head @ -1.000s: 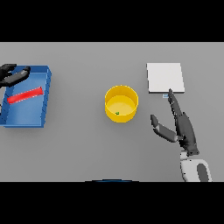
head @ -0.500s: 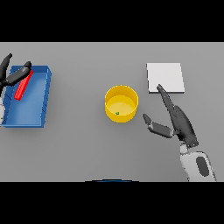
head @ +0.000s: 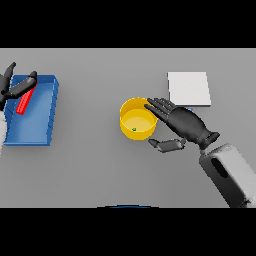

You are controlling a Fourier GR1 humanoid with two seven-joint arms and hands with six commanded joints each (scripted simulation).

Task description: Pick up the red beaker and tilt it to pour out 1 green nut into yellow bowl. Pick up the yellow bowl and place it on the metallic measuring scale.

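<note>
One green nut [head: 134, 129] already lies inside the yellow bowl [head: 136, 124], so the pouring looks done and the step in hand is, by my reading, the grasp on the bowl before it goes to the scale [head: 188, 88], the pale square plate just beyond it on the table [head: 100, 165]. The main risk: the right hand [head: 184, 122] comes at the bowl from the side, and a push from its fingers [head: 156, 105] before the thumb closes could slide or tip the light bowl and spill the nut. A shallow grip on the rim might also slip during the lift. The right hand is spread wide – fingers straight over the bowl's far-right rim, seemingly touching it, thumb held apart below, holding nothing. The left hand [head: 15, 87] is at the far left edge over the blue tray [head: 42, 120], fingers about the red beaker [head: 24, 102] – whether they grip it I cannot tell
</note>
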